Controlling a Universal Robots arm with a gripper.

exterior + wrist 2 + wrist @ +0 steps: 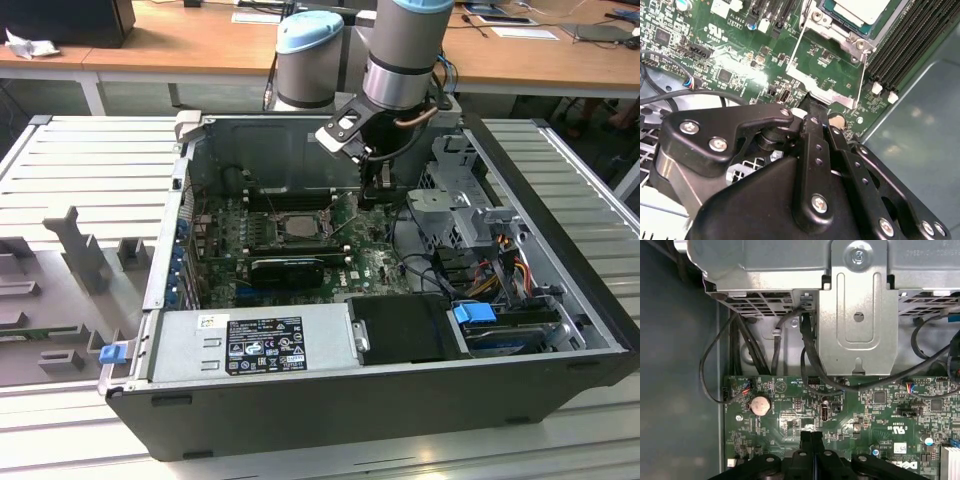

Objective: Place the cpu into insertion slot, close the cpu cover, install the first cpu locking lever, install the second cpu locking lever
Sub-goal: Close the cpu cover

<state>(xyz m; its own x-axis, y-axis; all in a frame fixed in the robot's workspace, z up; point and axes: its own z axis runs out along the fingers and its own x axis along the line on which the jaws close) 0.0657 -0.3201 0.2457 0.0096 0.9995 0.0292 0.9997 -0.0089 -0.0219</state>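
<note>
Exterior view gives you the open computer case (400,400) lying on its side, with the insertion slot (272,228) on the green motherboard (372,262) near the middle of it. The cpu (860,9) sits inside the slot, pale silver top facing up. In the second wrist view, the cpu cover (839,31) reads as a grey metal frame standing open toward the gripper.

Your gripper (378,195) hangs low inside the case. It is just to the exterior view's right of the slot, near it but not over it. In both wrist views the fingers (805,441) are pressed together with nothing held between them.

In the second wrist view two thin pale rods (794,52) run from the slot's frame toward the gripper. A shiny metal strip (815,86) lies between their far ends, on the gripper's side of the slot. The fingertips are just beside that strip. You cannot tell whether they touch it.

A row of long black memory slots (905,45) runs along one edge of the slot. The long black finned card (288,268) lies just on the near side of the slot in the exterior view. The labelled grey power supply (250,345) sits nearer the camera than the slot again. In the first wrist view a coin cell (759,404) and a grey metal bracket (858,315) lie past the gripper, on the side away from the slot.
</note>
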